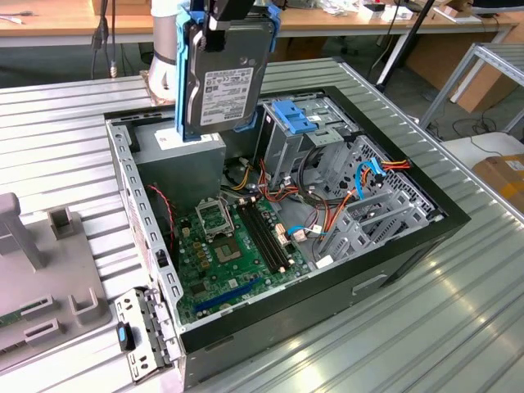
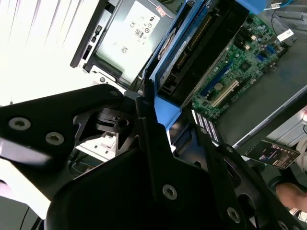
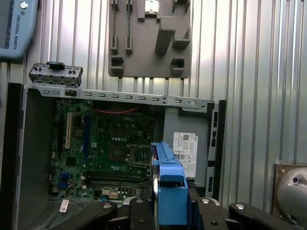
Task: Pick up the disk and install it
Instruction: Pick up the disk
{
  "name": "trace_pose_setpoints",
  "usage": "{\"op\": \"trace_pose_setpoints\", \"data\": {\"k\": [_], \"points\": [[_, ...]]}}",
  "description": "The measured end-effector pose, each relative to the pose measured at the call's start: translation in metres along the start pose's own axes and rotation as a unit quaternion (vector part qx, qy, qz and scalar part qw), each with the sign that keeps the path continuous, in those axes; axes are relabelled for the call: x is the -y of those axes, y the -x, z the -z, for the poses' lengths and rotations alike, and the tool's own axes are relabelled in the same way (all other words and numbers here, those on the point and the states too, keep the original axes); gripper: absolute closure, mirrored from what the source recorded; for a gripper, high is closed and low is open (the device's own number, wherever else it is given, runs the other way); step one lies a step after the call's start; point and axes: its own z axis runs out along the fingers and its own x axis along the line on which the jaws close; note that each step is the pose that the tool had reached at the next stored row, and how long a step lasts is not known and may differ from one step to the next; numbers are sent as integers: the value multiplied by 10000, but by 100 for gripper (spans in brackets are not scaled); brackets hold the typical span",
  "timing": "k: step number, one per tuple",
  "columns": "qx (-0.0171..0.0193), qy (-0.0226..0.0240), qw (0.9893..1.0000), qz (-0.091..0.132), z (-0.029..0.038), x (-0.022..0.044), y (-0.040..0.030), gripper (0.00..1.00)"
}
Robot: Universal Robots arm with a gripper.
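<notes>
Overhead, tool [image 1: 223,18] clamped on the disk [image 1: 225,82] by its blue edges, above the open case [image 1: 286,315].

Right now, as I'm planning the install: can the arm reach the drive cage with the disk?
Probably yes. The arm holds the disk above the open case, and the drive cage inside lies uncovered; only loose cables sit nearby.

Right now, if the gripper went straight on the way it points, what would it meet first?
The held disk would lead the gripper, probably onto the power-supply box or the motherboard beside it; depth is unclear.
</notes>
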Motion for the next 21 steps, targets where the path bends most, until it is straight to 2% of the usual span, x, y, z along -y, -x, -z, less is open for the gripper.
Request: {"op": "trace_pose_setpoints", "data": {"k": [2,9,12,19,21], "points": [[0,0,10000,-7,3,2,-66,64],[2,-3,10000,-67,8,-2,-224,64],[2,-5,10000,-86,8,-4,-256,64],[2,-4,10000,-84,9,-3,-265,64],[2,-4,10000,-85,10,-5,-297,64]]}}
